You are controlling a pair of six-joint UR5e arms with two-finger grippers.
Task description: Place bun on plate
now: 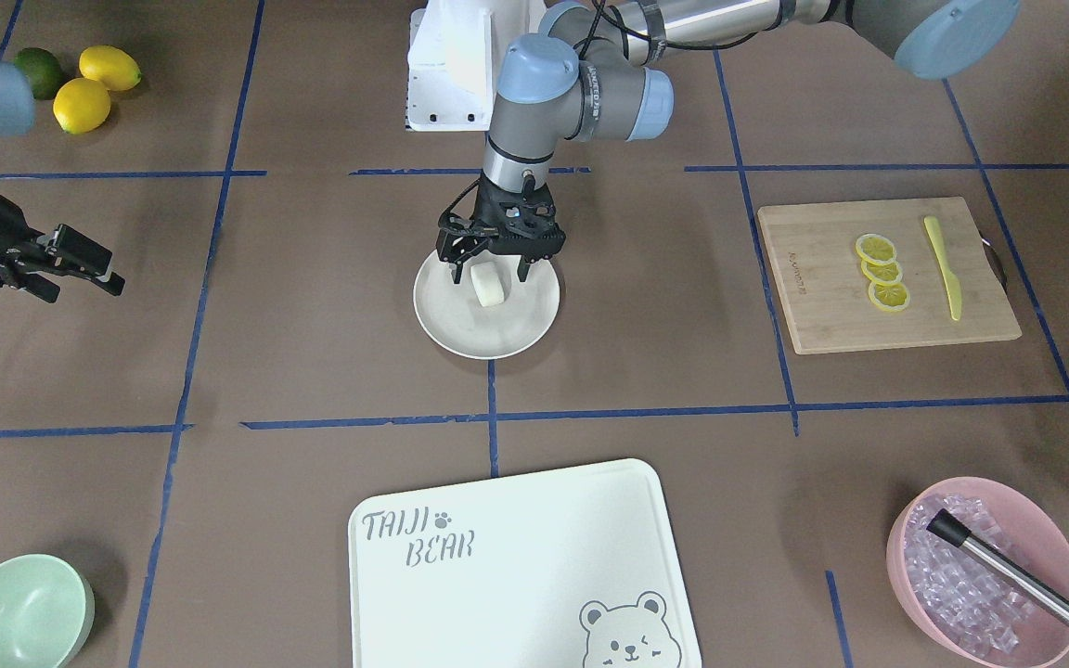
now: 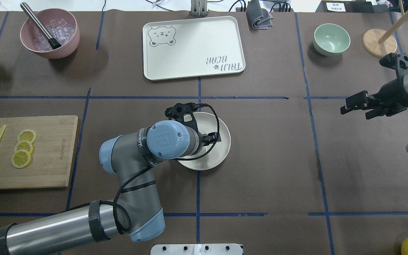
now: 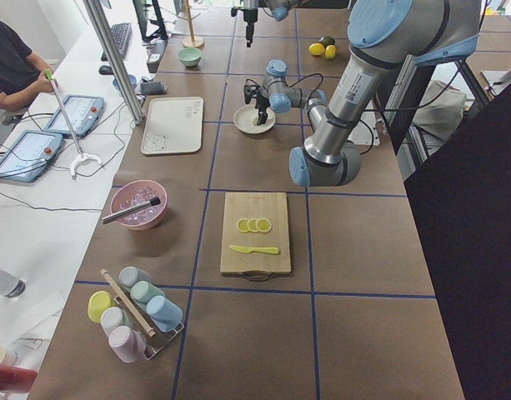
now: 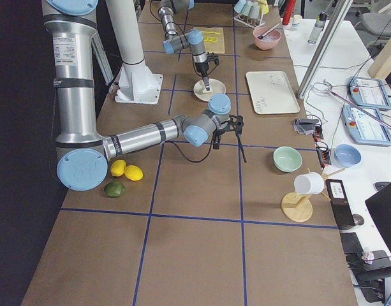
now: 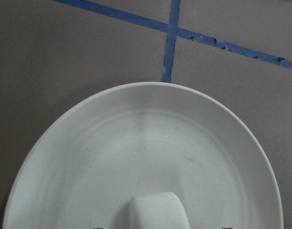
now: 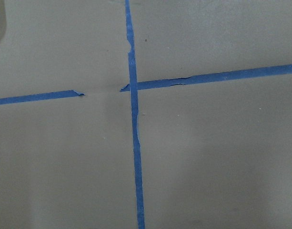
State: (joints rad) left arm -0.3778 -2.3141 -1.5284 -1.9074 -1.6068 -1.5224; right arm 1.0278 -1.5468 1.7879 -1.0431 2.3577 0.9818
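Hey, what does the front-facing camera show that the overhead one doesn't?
Only front-facing: the bun lying on the plate, inside the open left gripper, and a lime. Only overhead: a folded gray cloth and a wooden stand; there the left arm hides the bun. Both: the plate, bear tray and cutting board.

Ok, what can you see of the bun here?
The bun is a small, plain white, rounded oblong lump, smooth and matte, unmarked. It lies on the plate, off centre toward the robot's side, resting on the plate's floor. The left gripper stands open above it, one finger on either side with a gap at each, so only the plate seems to touch it.
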